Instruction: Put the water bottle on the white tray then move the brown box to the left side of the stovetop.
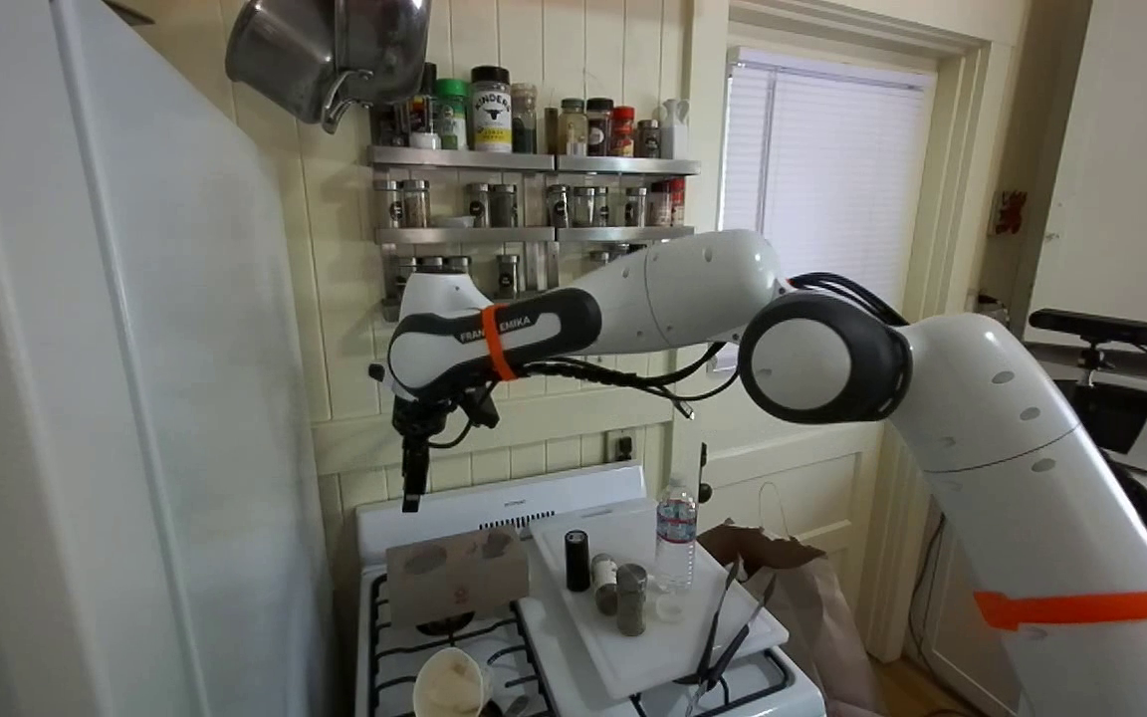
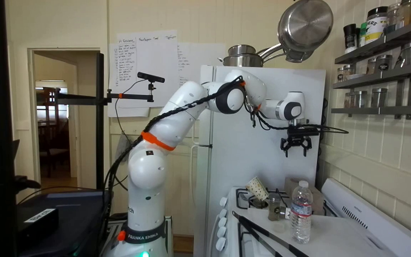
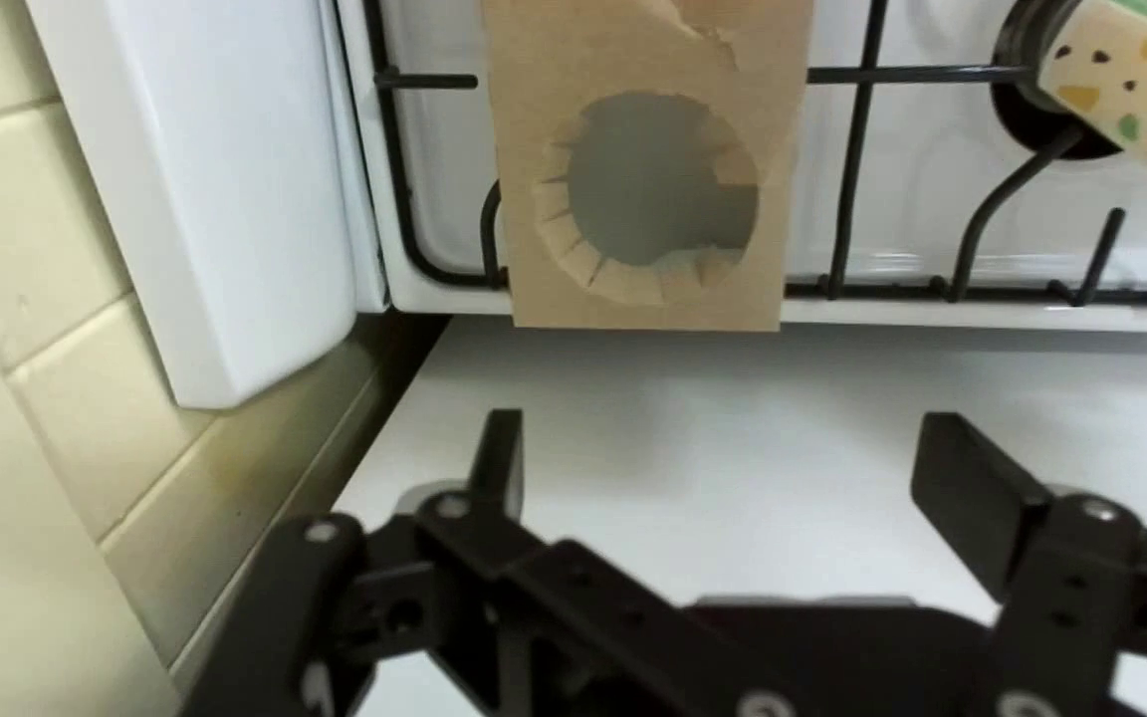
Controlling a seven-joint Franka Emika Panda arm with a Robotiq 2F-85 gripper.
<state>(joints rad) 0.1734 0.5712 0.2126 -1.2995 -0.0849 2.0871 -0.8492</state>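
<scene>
The water bottle stands upright on the white tray (image 1: pixel 623 657) in both exterior views, clear with a red and blue label (image 1: pixel 675 528) (image 2: pixel 301 210). The tray (image 2: pixel 337 232) lies over part of the white stovetop (image 1: pixel 562 652). The brown box (image 1: pixel 459 578) sits on the grates beside the tray, near the back panel. In an exterior view the bottle partly hides the box (image 2: pixel 319 205). The wrist view shows a round hole in the box (image 3: pixel 643 304). My gripper (image 1: pixel 412 498) is open and empty, above the box and near the fridge (image 2: pixel 295 153). Its fingers are wide apart in the wrist view (image 3: pixel 723 428).
A patterned cup (image 1: pixel 449 682) lies tilted on the grates, also in the wrist view (image 3: pixel 1141 90). Several jars (image 1: pixel 631 599) and black tongs (image 1: pixel 723 637) are on the tray. The fridge (image 1: pixel 195 418) stands beside the stove. Spice shelves (image 1: pixel 534 164) hang on the wall.
</scene>
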